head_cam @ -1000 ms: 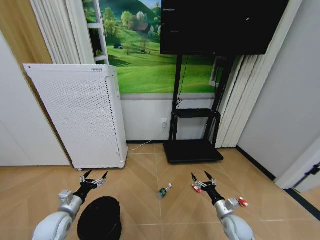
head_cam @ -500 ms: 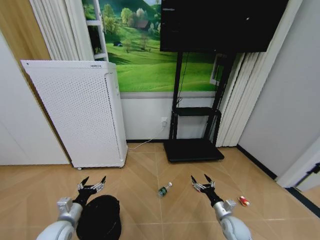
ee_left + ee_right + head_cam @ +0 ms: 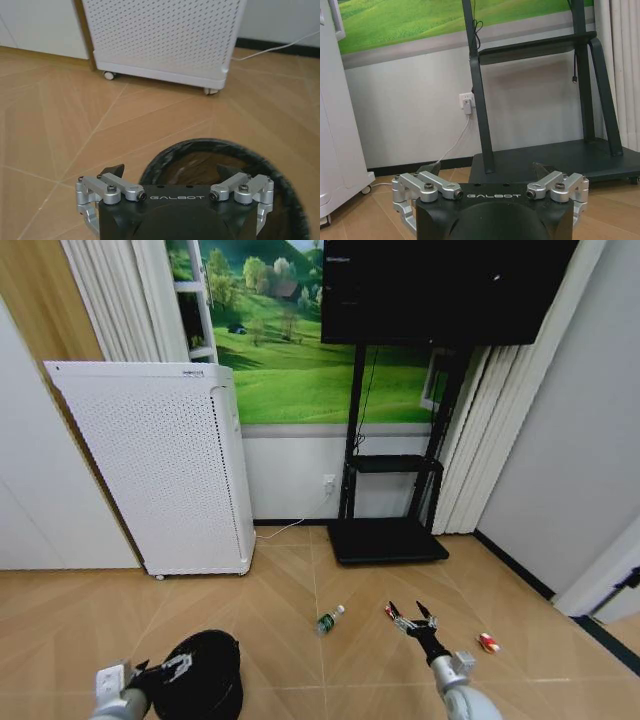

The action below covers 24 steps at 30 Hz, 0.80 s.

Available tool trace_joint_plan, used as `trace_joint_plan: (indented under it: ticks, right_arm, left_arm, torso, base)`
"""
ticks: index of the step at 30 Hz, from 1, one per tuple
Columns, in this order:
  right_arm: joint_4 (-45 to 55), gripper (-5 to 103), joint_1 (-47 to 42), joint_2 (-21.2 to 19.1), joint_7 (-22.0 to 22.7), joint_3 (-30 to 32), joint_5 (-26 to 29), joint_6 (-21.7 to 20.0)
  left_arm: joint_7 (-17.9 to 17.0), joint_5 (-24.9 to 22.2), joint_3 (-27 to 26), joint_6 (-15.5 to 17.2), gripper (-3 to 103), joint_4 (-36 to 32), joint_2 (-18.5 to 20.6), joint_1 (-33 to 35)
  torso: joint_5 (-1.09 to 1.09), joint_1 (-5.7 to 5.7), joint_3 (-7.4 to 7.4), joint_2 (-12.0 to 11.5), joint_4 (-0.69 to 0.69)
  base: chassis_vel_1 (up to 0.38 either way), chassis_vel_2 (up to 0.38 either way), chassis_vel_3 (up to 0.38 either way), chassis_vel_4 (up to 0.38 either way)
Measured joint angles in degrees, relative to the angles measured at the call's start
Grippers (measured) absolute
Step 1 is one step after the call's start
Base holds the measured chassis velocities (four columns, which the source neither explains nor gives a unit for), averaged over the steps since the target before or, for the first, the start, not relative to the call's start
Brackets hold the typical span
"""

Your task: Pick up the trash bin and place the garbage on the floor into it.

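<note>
Left pincer [image 3: 170, 176] spread over trash bin [image 3: 220, 150] rim.

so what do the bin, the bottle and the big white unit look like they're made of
Bin: looks like black mesh, likely metal or plastic; the wall is finely textured and matte, with the left pincer open over its rim.
Bottle: seemingly clear plastic with a green label and white cap.
White unit: smooth white panels, metal or plastic, punched with rows of small holes, on small wheels.
</note>
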Motion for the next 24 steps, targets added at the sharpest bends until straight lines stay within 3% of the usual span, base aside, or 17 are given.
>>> trace_joint_plan:
  ticks: [4,24]
  right_arm:
    - [-0.68,100,0.11,0.17,0.42,-0.19,-0.14,0.22]
    - [-2.17,100,0.05,0.05,1.5,-0.46,1.04,0.7]
  left_arm:
    - [3.46,5.03,-1.08,-0.01,100,4.91,1.01,-1.31]
    - [9.03,8.17,-0.76,-0.42,101,13.85,2.35,-5.4]
  torso:
    - [-0.02,0.02,0.05,0.07,0.01]
    - [-0.01,0.06,0.15,0.2,0.0]
  base:
    - [0.0,0.0,0.0,0.0]
    - [0.0,0.0,0.0,0.0]
